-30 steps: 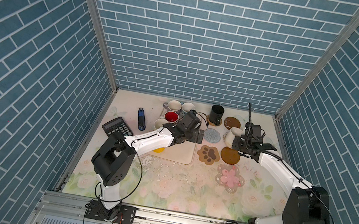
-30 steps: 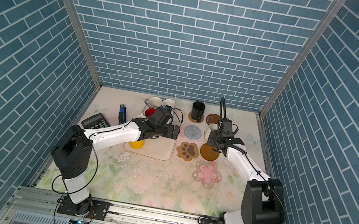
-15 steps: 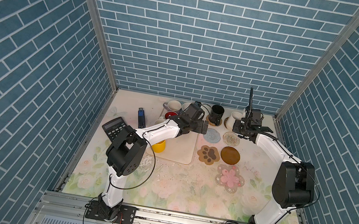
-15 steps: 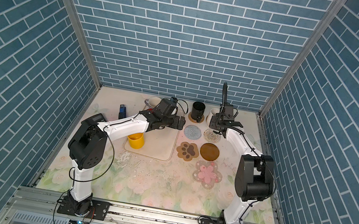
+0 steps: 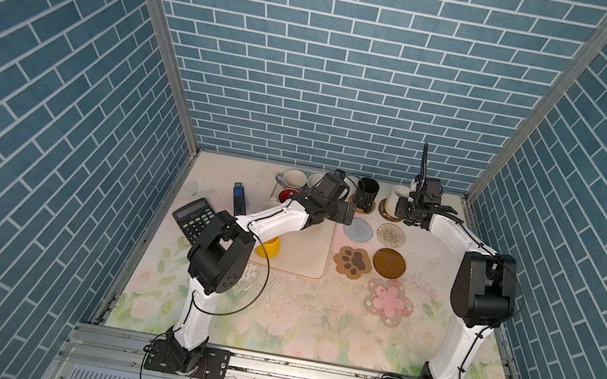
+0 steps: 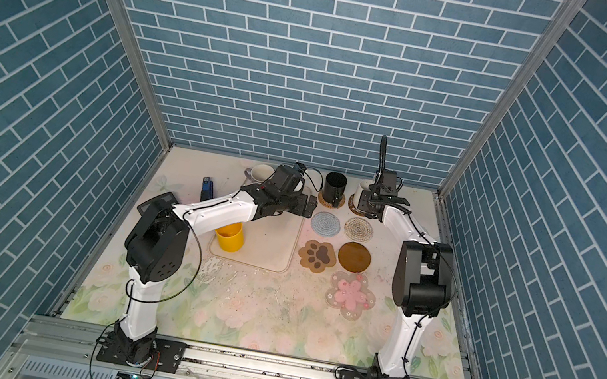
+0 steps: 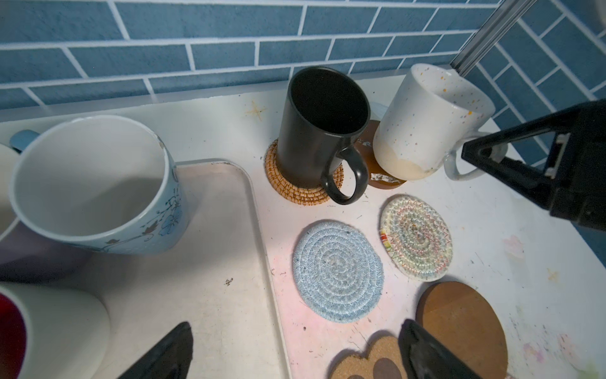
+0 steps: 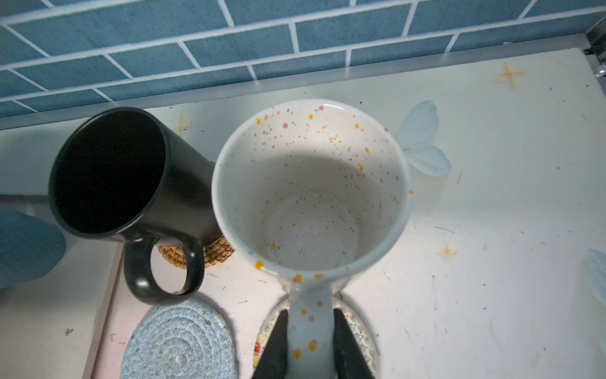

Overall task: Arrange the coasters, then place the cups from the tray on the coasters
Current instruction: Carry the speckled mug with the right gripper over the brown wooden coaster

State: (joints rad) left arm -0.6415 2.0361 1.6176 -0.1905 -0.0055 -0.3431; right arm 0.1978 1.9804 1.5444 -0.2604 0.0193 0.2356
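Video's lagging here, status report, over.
Right gripper shut on handle of speckled mug. Mug over rear brown disc coaster, off-centre. Left gripper open, empty, over tray edge. Black mug close alongside.

Both top views look down from high at the front toward the back wall (image 5: 334,78), taking in the whole table (image 5: 272,311); the left wrist view sits low and near over the tray (image 7: 223,229) corner, facing that wall; the right wrist view looks steeply down into the speckled mug (image 8: 311,197), very near; both wrist views share it, the black mug (image 7: 314,131) and the blue coaster (image 7: 337,272).
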